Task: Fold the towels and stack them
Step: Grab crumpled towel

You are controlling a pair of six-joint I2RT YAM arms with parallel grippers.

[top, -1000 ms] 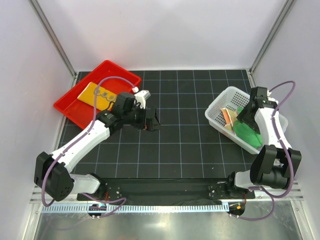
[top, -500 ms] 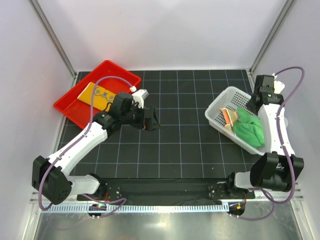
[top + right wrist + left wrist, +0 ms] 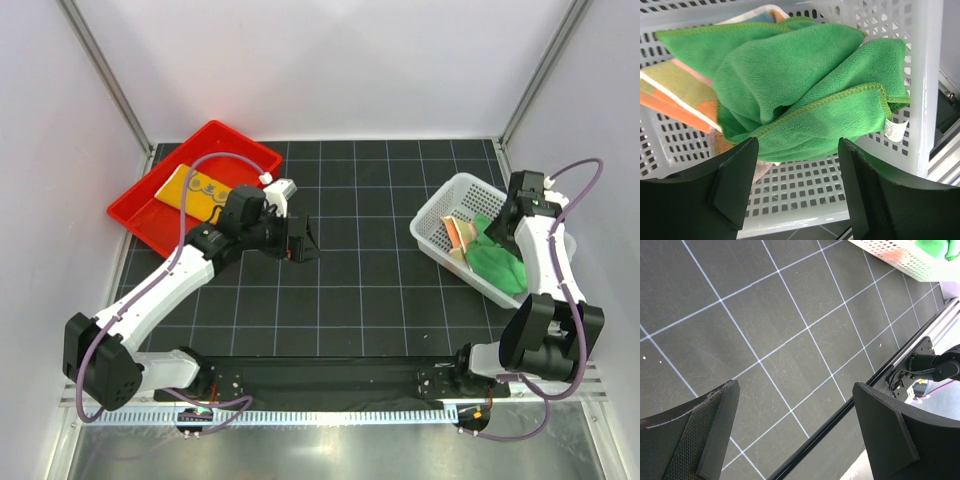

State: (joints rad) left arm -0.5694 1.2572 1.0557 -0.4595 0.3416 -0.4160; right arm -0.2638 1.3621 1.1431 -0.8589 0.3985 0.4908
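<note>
- White walls close in a dark desk (image 3: pixel 380 300) ruled with a pale grid; two arms are bolted at its near edge.
- At the far left of the desk a red tray (image 3: pixel 135 212) sits at an angle to the grid.
- One towel, yellow-orange with grey print (image 3: pixel 195 190), lies flat inside the tray.
- At the right of the desk a white basket (image 3: pixel 435 225) with perforated walls holds the other two towels.
- The green towel (image 3: pixel 495 262) is bunched in loose folds and fills much of the basket.
- In the right wrist view the green towel (image 3: pixel 790 85) shows a stitched hem and a small white label (image 3: pixel 895 131) at its right edge.
- The striped towel (image 3: pixel 458 235) lies crumpled at the basket's left end, partly under the green one; the wrist view shows its orange, green and pink bands (image 3: pixel 675 95) against the basket wall (image 3: pixel 810 180).
- The left gripper (image 3: pixel 303 245) hangs over the middle of the desk, just right of the tray and well apart from the basket.
- Its jaws stand wide apart with only bare grid between them (image 3: pixel 795 387).
- The right gripper (image 3: pixel 497 225) is over the basket, pointing down at the green towel.
- Its jaws are apart (image 3: pixel 797 145), one on each side of the towel's lower fold, and are not clamped on it.
</note>
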